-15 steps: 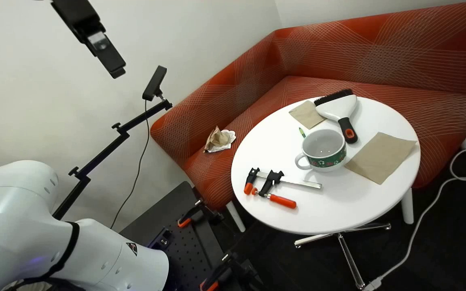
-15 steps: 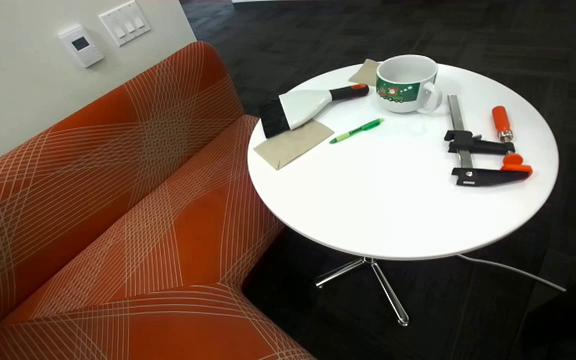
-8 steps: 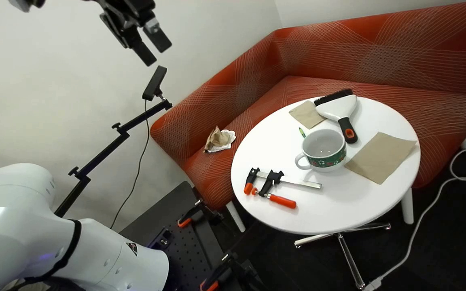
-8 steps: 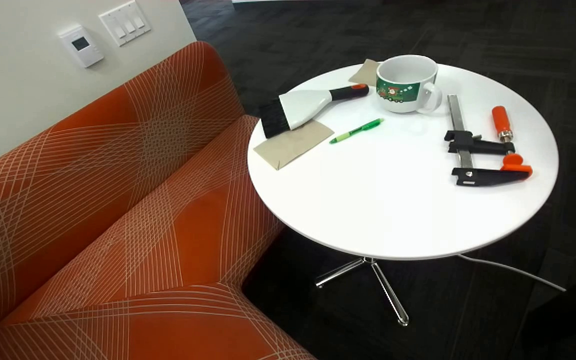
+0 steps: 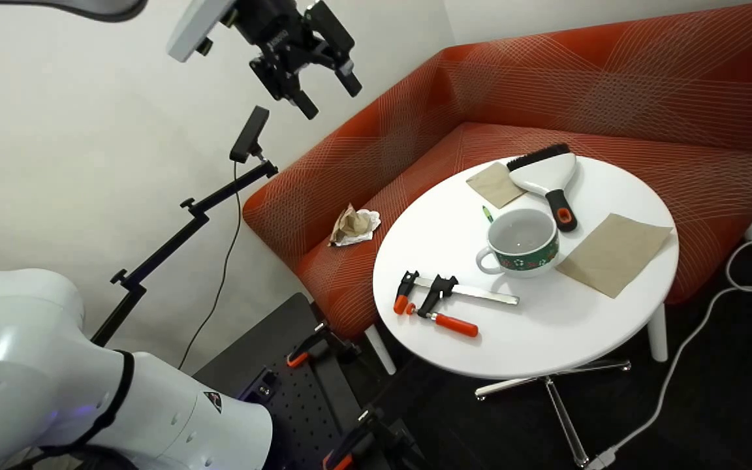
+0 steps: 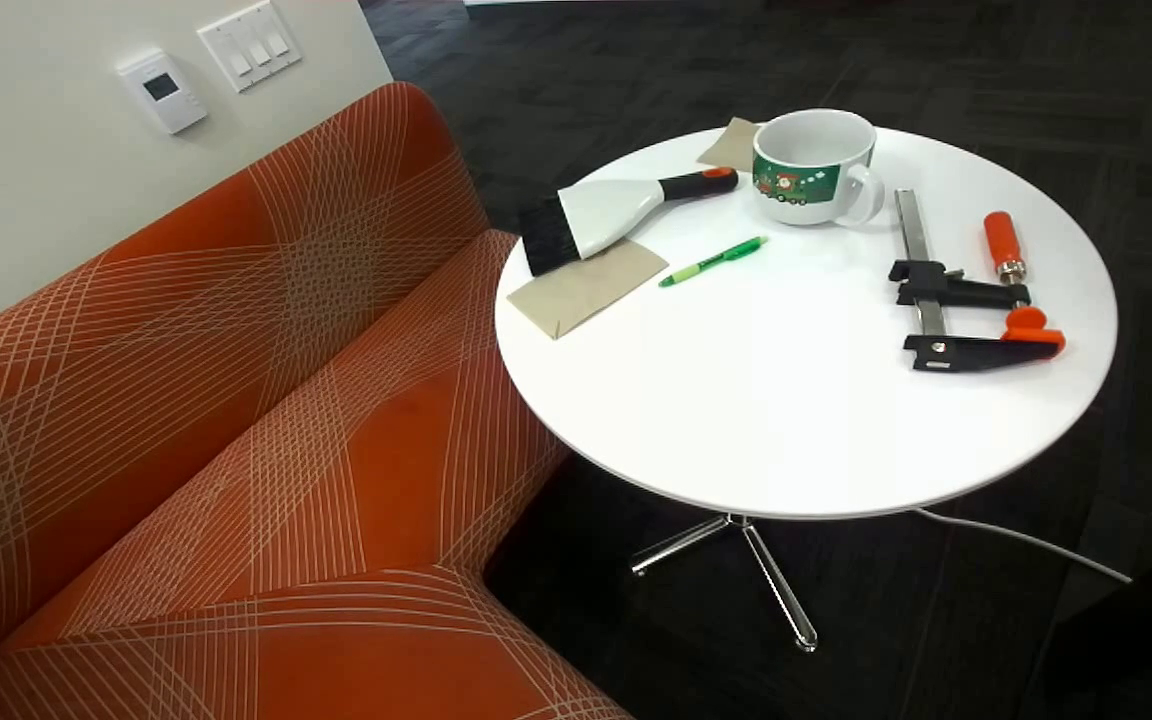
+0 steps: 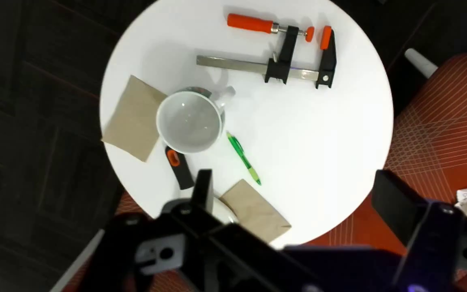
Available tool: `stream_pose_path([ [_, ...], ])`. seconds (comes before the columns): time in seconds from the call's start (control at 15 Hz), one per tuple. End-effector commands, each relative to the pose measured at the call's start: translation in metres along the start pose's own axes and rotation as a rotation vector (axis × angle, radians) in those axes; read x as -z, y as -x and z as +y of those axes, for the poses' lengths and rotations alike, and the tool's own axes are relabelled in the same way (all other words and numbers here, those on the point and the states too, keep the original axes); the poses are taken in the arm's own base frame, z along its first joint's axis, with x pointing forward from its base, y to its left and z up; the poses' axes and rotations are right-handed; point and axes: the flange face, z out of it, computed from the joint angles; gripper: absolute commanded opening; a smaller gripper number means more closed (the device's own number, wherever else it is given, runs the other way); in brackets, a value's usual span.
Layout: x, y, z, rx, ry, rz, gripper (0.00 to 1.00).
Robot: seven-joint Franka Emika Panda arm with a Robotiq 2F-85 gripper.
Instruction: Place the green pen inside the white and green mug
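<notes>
White and round, the table [image 6: 786,425] stands beside a red couch [image 5: 611,91]. A brush [image 6: 611,215] lies partly over one brown paper [image 5: 495,186], and its black handle reaches near the mug [image 6: 804,182]. Another brown paper [image 5: 614,254] lies just beside the mug. A clamp [image 6: 971,292] lies near the handle side of the mug.

The green pen [image 7: 243,157] lies flat on the table, just beside the mug. Its clip end points at the mug, and its light green end points away. In the wrist view its long line slants from upper left to lower right. The mug hides part of the pen [image 5: 487,214] in an exterior view.

The gripper [image 5: 330,98] is up in the air, well apart from the pen, with its jaws spread wide.

On the table I count one pen, one mug, one brush, one clamp and two brown papers.
</notes>
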Motion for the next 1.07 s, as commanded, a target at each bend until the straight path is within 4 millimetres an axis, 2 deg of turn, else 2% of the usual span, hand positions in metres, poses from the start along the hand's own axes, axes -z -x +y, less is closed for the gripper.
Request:
stream_pose_path([
  [0.0, -0.035, -0.035, -0.007, 0.109, -0.068, 0.037, 1.0],
  [0.27, -0.062, -0.054, -0.014, 0.194, -0.084, 0.084, 1.0],
  [0.33, -0.064, -0.054, -0.016, 0.201, -0.087, 0.072, 1.0],
  [0.4, -0.066, -0.045, -0.014, 0.175, -0.078, 0.055, 1.0],
  [0.8, -0.068, -0.051, -0.017, 0.187, -0.08, 0.052, 1.0],
  [1.0, -0.083, -0.063, -0.011, 0.201, -0.073, 0.088, 1.0],
])
